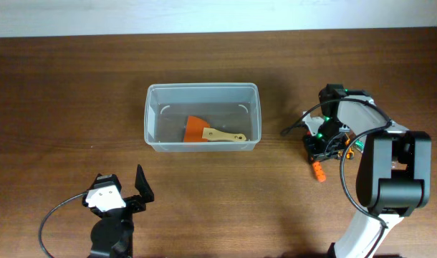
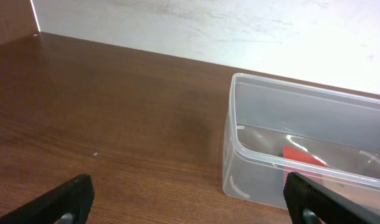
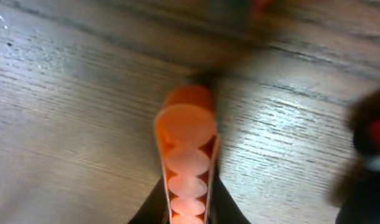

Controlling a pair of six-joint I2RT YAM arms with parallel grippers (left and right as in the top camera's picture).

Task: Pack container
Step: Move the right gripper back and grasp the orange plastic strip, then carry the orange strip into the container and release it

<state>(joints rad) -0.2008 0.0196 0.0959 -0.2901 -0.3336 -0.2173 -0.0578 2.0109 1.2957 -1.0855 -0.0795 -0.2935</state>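
**Operator:** Left gripper (image 2: 189,186) status?
**Technician:** Jaws spread wide, holding nothing, well above the table (image 1: 68,107).
**Operator:** Container (image 1: 152,118) location?
**Technician:** Mid-table, upright, with an orange scraper (image 1: 204,131) lying inside.
**Operator:** Right gripper (image 3: 189,202)?
**Technician:** Right of the container, well apart from it. The fingers are closed against a ribbed orange tool (image 3: 185,124).

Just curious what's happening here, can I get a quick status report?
Left hand open, empty. Right hand down over orange tool, grip unclear. Container holds one scraper. Nothing between tool and container.
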